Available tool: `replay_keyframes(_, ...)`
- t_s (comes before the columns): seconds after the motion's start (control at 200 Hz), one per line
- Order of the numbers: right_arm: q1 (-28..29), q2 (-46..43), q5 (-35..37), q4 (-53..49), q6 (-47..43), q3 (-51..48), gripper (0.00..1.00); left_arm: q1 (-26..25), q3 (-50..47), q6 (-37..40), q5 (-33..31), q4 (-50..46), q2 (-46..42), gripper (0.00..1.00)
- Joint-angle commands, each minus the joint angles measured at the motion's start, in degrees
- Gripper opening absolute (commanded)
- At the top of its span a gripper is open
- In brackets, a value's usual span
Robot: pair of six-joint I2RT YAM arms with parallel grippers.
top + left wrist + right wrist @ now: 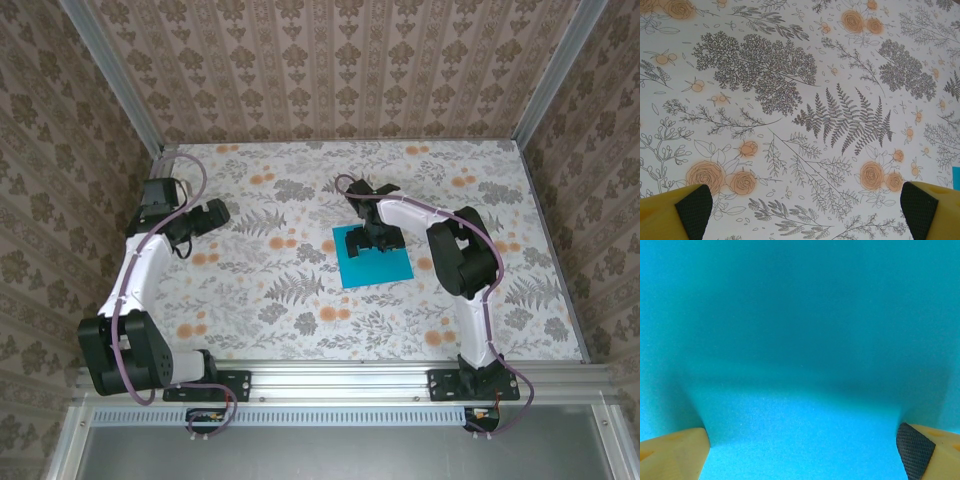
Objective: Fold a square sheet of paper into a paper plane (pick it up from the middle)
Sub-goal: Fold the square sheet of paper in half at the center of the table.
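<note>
The sheet (pixel 378 266) lies flat right of centre in the top view, slightly turned, its lower and left edges clear of the arms. The right gripper (pixel 368 240) stands over its upper half, jaws spread wide and gripping nothing. In the right wrist view the fingertips (pixel 675 452) sit at the lower corners, close over the blue paper (pixel 800 340); I cannot tell if they touch it. The left gripper (pixel 212 213) hangs at upper left, also wide open and empty, well apart from the sheet, with bare table (pixel 270 300) between them.
</note>
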Motion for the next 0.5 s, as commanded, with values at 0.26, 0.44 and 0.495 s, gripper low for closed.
replay_keyframes(0.26,-1.02,3.26,-0.60,0.80,1.28,-5.61,0.97,-0.73,2.13,1.78,-1.11,-1.28,0.51,1.00)
replay_keyframes(0.44,-1.27,2.91,-0.78,1.41,1.44,-5.98,0.94,-1.02,2.27,1.82,-1.38,-1.54,0.49,1.00)
replay_keyframes(0.495,-1.36,2.69,-0.79,1.47,1.46,-6.11,0.93,-1.08,2.39,1.78,-1.35,-1.68,0.52,1.00)
